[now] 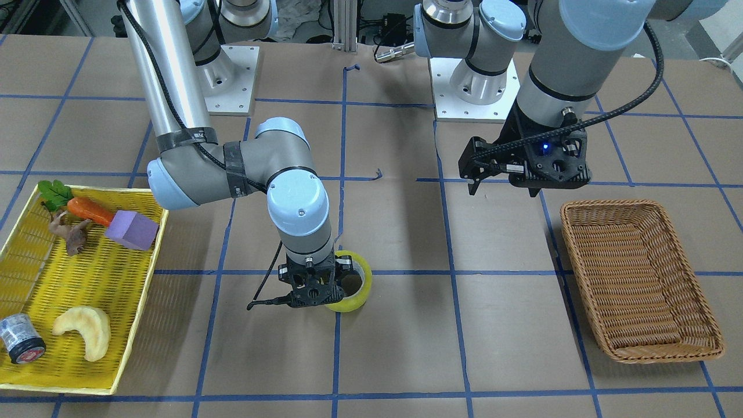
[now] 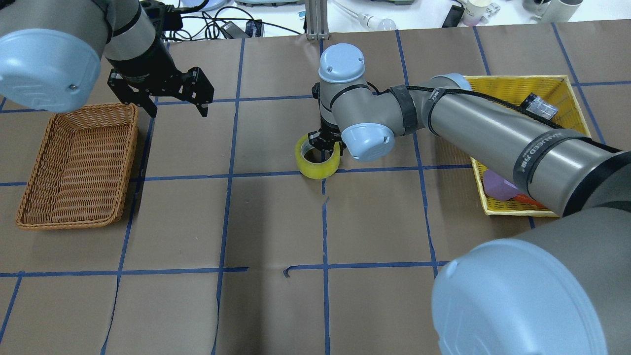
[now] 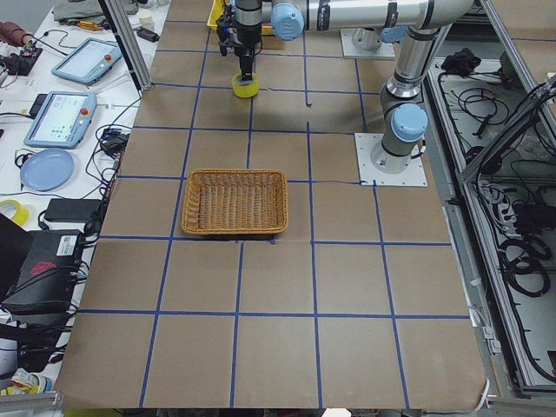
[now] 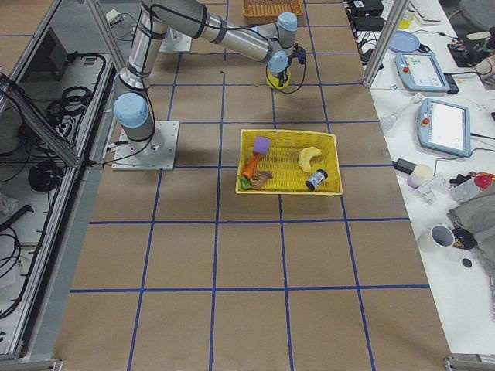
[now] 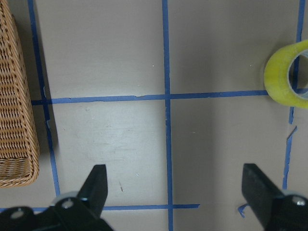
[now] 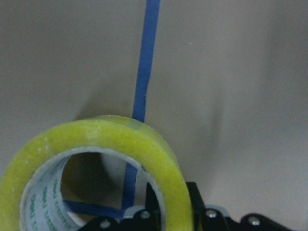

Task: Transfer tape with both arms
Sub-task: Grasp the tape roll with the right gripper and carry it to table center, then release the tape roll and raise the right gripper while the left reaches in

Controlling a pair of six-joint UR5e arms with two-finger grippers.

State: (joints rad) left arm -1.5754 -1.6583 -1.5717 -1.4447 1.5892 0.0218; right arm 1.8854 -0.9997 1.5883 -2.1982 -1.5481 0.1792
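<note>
The tape [image 1: 361, 283] is a yellow roll with a grey-white core, lying flat at the table's middle on a blue grid line; it also shows in the overhead view [image 2: 315, 163]. My right gripper [image 1: 323, 297] reaches straight down, shut on the roll's wall with one finger inside the core and one outside, as the right wrist view shows [image 6: 173, 208]. I cannot tell whether the tape touches the table or hangs just above it. My left gripper [image 2: 170, 104] is open and empty, hovering beside the wicker basket; in its wrist view [image 5: 175, 187] the tape [image 5: 284, 79] lies far right.
A brown wicker basket [image 2: 29, 197] sits on my left side, with nothing in it. A yellow tray [image 1: 81, 278] on my right holds a carrot [image 1: 90, 211], a purple block [image 1: 132, 230], a pale crescent [image 1: 87, 331] and a small grey cylinder [image 1: 20, 338].
</note>
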